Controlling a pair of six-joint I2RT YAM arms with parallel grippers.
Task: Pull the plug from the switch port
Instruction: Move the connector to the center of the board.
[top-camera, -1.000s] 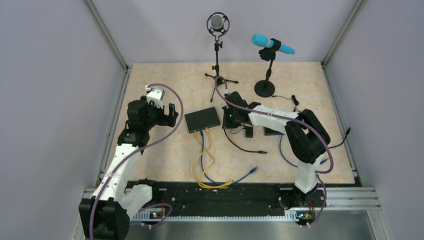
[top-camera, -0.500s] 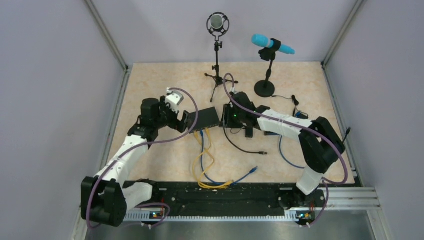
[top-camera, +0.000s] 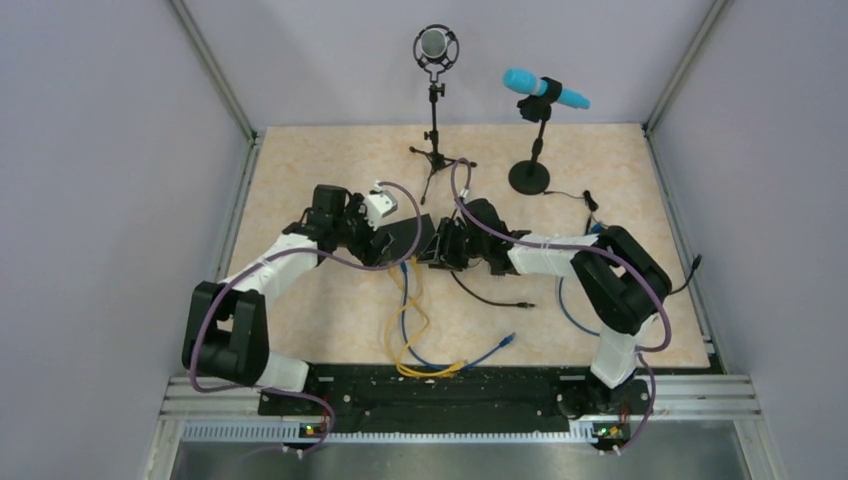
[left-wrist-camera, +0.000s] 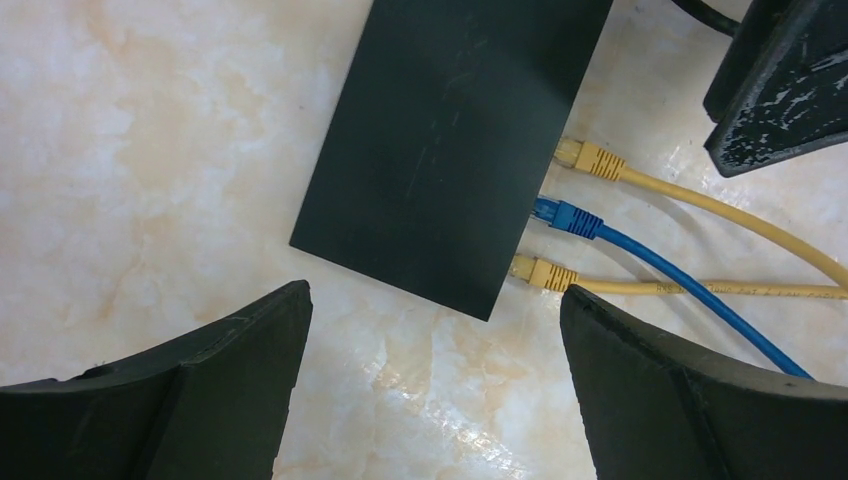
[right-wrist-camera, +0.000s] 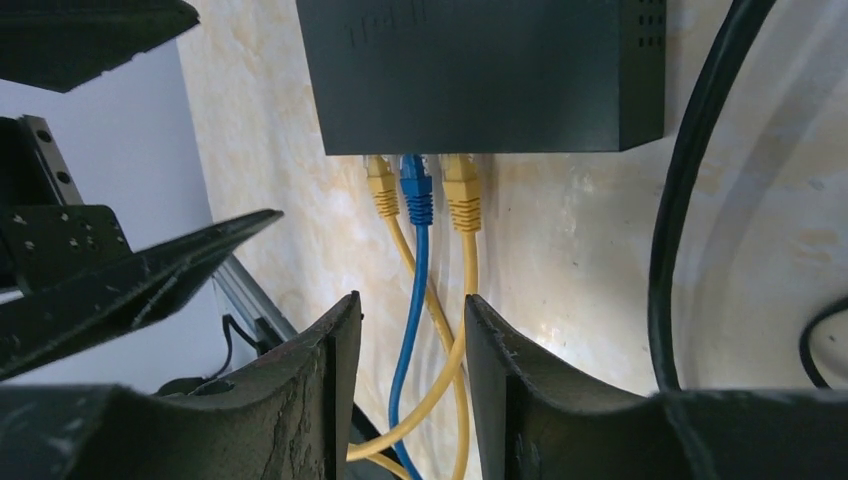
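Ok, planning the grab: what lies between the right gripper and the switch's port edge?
Right wrist view: three plugged-in cables, one blue cable flanked by two yellow cables, running from the switch toward the right gripper's parted jaws.

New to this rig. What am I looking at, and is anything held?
Two robot arms bolted at the near edge of a table. The wide picture looks down from above; the other two come from cameras on each wrist. On the table lies a black switch box with two yellow plugs and one blue plug in its edge; two microphones stand at the back. The left hand is wide open by the box. The right hand is open, the cables seen between its fingers. Nothing is held.
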